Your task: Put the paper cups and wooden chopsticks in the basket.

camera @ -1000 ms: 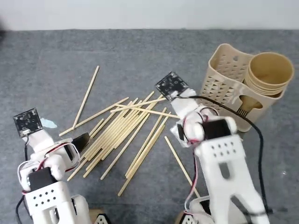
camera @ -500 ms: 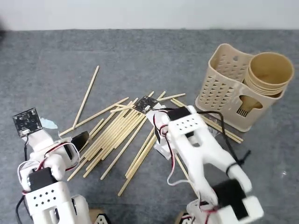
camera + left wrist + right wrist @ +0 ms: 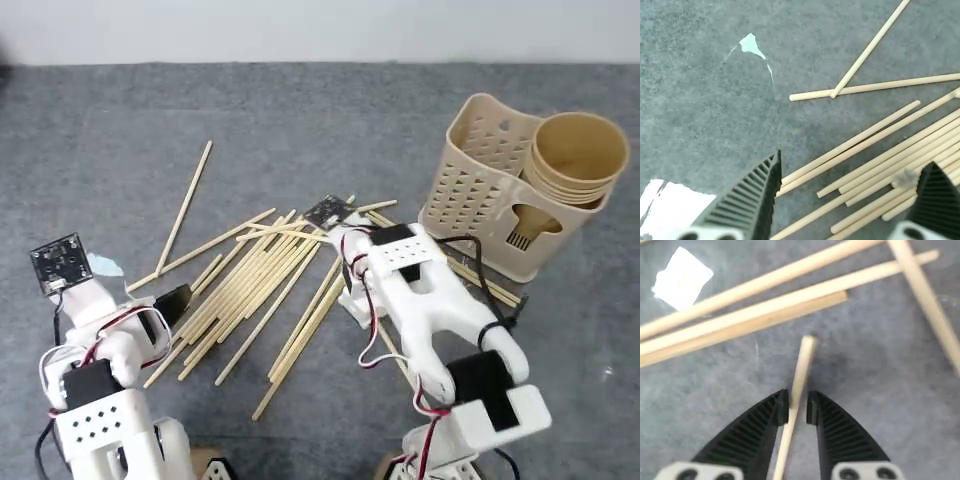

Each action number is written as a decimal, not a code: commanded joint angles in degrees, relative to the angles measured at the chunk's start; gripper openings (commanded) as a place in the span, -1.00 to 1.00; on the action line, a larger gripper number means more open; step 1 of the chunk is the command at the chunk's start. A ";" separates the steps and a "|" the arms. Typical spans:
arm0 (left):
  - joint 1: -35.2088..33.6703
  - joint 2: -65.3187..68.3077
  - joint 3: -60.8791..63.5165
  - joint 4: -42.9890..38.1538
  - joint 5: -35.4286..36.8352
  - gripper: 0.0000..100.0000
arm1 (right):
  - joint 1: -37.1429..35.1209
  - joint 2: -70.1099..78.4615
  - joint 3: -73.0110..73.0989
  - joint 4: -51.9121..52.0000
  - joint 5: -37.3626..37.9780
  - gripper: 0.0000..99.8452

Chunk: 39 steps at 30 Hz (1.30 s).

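Right claw [image 3: 797,407]: jaws almost together, either side of a single chopstick [image 3: 801,370], low over the grey counter [image 3: 880,365] at the far right side of the pile.
Single chopstick: free end poking out past the fingertips, stopping just short of three sticks lying crosswise.
Left claw [image 3: 854,162]: spread wide, holding nothing, hovering above the near left edge of the pile.
Chopsticks [image 3: 250,285]: loose fan flat on the counter between the two arms; one stray stick [image 3: 190,205] farther left, a few more by the foot of the basket.
Basket [image 3: 470,190]: far right, upright, well apart from the left claw.
Paper cups [image 3: 578,160]: nested in one stack, standing in the basket's right compartment.
Scraps: white paper scrap [image 3: 682,277] beside the crosswise sticks; pale blue scrap [image 3: 751,44] on the counter near the left arm.
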State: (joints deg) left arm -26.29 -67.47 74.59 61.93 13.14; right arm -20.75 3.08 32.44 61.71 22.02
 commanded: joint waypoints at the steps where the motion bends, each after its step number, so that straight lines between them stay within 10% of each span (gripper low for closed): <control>1: 0.00 -0.79 -0.48 -1.23 -0.44 -0.20 | 0.48 -0.57 -2.73 -0.92 -0.26 -0.83; 21: 0.00 -0.79 -0.40 -1.05 -0.53 -0.20 | -1.54 3.47 -5.01 2.07 -0.09 -0.98; 31: 0.00 -0.79 -0.40 -1.05 -0.70 -0.20 | -1.45 -14.64 -25.85 28.53 -0.62 -0.98; 39: 0.26 -0.79 -0.57 -1.32 -0.70 -0.20 | 6.02 -27.56 -38.33 21.14 -0.62 -0.98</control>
State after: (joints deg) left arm -26.20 -67.47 74.59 61.93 13.14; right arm -18.20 -19.69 -0.97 87.47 22.11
